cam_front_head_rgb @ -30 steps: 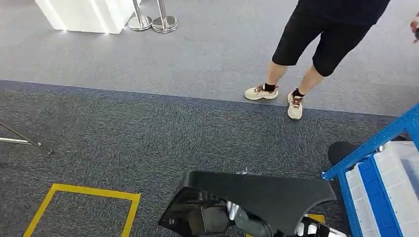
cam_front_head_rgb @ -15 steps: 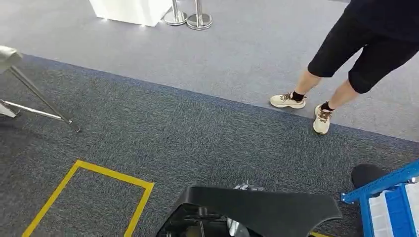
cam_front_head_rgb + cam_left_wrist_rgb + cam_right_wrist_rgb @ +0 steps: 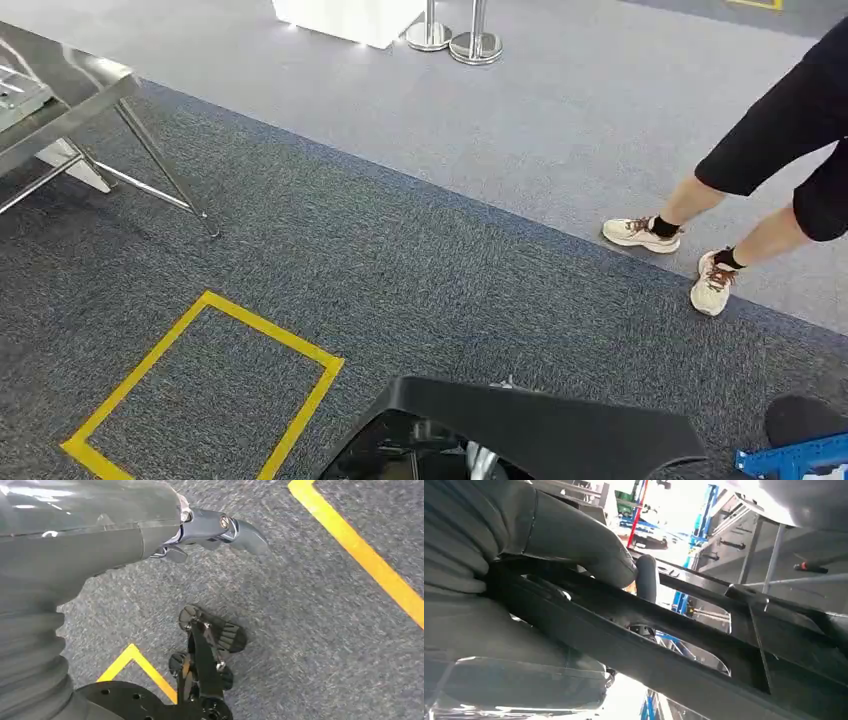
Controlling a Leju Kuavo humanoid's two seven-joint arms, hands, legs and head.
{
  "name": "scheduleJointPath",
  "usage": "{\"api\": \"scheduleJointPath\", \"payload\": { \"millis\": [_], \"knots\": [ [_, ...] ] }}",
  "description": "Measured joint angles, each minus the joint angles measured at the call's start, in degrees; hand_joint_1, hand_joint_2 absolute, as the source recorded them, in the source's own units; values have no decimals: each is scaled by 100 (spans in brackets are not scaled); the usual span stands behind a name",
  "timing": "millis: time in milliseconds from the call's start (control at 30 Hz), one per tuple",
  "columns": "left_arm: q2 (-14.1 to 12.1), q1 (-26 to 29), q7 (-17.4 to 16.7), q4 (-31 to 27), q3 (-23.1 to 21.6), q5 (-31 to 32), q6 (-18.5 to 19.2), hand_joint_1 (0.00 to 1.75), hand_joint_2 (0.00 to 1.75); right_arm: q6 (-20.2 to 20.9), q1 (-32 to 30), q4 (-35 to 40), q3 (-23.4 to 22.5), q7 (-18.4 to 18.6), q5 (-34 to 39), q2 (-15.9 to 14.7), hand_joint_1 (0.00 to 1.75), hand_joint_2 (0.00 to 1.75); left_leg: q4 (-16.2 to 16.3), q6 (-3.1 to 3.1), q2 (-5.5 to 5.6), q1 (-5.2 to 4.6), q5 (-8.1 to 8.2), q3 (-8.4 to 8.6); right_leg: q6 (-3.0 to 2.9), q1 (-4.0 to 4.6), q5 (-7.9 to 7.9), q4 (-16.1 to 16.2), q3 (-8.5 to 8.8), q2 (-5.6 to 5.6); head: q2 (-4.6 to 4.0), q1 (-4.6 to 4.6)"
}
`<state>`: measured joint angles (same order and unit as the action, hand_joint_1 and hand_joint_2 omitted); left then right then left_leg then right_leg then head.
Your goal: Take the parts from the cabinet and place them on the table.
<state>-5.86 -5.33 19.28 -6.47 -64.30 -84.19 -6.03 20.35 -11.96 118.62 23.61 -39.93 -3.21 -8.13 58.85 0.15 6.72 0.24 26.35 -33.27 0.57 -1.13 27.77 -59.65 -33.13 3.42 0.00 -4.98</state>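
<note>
Person cut off above thighs at upper right edge; table cropped at upper left; black part cut by bottom edge, hiding right hand beneath; blue cabinet only corner at lower right; carpet behind left hand fingers motion-blurred.

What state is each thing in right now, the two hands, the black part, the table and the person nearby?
Right hand: gripping the black part, thumb over its top edge.
Black part: held up off the carpet, roughly level.
Left hand: holding nothing, hanging over the carpet.
Metal table: standing on the carpet, its corner in view.
Person: standing on the lighter carpet, both shoes down.
</note>
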Motion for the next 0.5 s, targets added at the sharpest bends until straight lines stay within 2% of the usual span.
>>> {"api": "scheduleJointPath", "payload": {
  "millis": [33, 67, 100, 133, 167, 233, 267, 300, 333, 367, 400, 433, 467, 500],
  "knots": [
    [0, 16, -6, 0, 0, -2, -2, 0, 175, -9, -11, 20, 0, 2, -7, 2, 175, 175, -23, -45, 57, 26, -11, -22, -43, 27, 3, 0, 6, -43, 0, 0],
    [-2, 32, -17, 0, 0, -2, -4, 0, 175, -17, -11, 44, 0, 0, -13, 4, 175, 175, -28, -92, 108, 32, -11, -23, -96, 16, -21, 37, 20, -111, 0, 0],
    [-2, 39, -22, -2, 0, -2, -13, 0, 175, -26, -9, 68, 0, 2, -20, 13, 175, 175, 47, -102, -43, 39, 26, -17, -135, -6, -42, 76, 39, -198, 0, 0],
    [9, 29, -26, -2, 0, -2, -15, 0, 175, -37, -27, 87, 0, -2, -22, 18, 175, 175, 255, -130, -347, 11, 184, -120, -165, -1, -37, 96, 51, -254, 0, -2],
    [7, 6, -26, -2, 0, -2, -17, 0, 175, -55, -39, 105, 0, -2, -22, 26, 175, 175, 621, -153, -486, 19, 405, -303, -186, 15, -32, 97, 49, -337, 0, 0],
    [7, -11, -24, -2, -2, -2, -15, 0, 175, -68, -30, 107, 0, 2, -37, 26, 175, 175, 1490, -191, -585, 40, 798, -719, -206, 39, -18, 93, 40, -504, 0, 0],
    [7, -1, -22, -2, -9, -2, -9, 0, 175, -68, -16, 103, 0, 2, -42, 26, 175, 175, 1728, -199, -597, 44, 842, -829, -209, 47, -13, 92, 38, -582, 0, 0],
    [7, 13, -17, -2, -18, -2, -4, 0, 175, -70, 3, 92, 0, 2, -50, 31, 175, 175, 1673, -197, -605, 44, 755, -793, -205, 51, -8, 92, 41, -651, 0, 0],
    [2, 16, -13, 0, -28, -2, 2, 0, 175, -70, 21, 87, 0, 2, -50, 33, 175, 175, 1353, -186, -624, 43, 558, -624, -203, 54, 0, 92, 48, -724, 0, 0],
    [-9, 11, 0, -2, -42, -2, 9, 0, 175, -72, 39, 87, 0, 2, -50, 46, 175, 175, 815, -166, -684, 36, 295, -330, -195, 59, 7, 92, 66, -799, 0, 0],
    [-18, 3, 13, -2, -53, -2, 15, 0, 175, -72, 58, 87, 0, 2, -52, 63, 175, 175, 292, -129, -816, 24, 88, -32, -182, 64, 21, 92, 89, -864, 0, 0],
    [-22, -15, 26, 0, -66, -2, 22, 0, 175, -74, 73, 87, 0, 2, -55, 77, 175, 175, -55, -72, -1081, -22, 112, 125, -163, 76, 33, 92, 111, -922, 0, 0],
    [-33, -37, 31, -2, -85, -2, 30, 0, 175, -76, 76, 87, 0, 2, -57, 90, 175, 175, -69, -22, -1026, -58, 92, 117, -124, 95, 47, 88, 116, -973, 0, 0],
    [-33, -39, 35, -2, -101, -2, 42, 0, 175, -76, 81, 87, 0, 2, -61, 96, 175, 175, -57, 3, -970, -67, 99, 97, -92, 86, 47, 93, 118, -1021, 0, 0]
  ]
}}
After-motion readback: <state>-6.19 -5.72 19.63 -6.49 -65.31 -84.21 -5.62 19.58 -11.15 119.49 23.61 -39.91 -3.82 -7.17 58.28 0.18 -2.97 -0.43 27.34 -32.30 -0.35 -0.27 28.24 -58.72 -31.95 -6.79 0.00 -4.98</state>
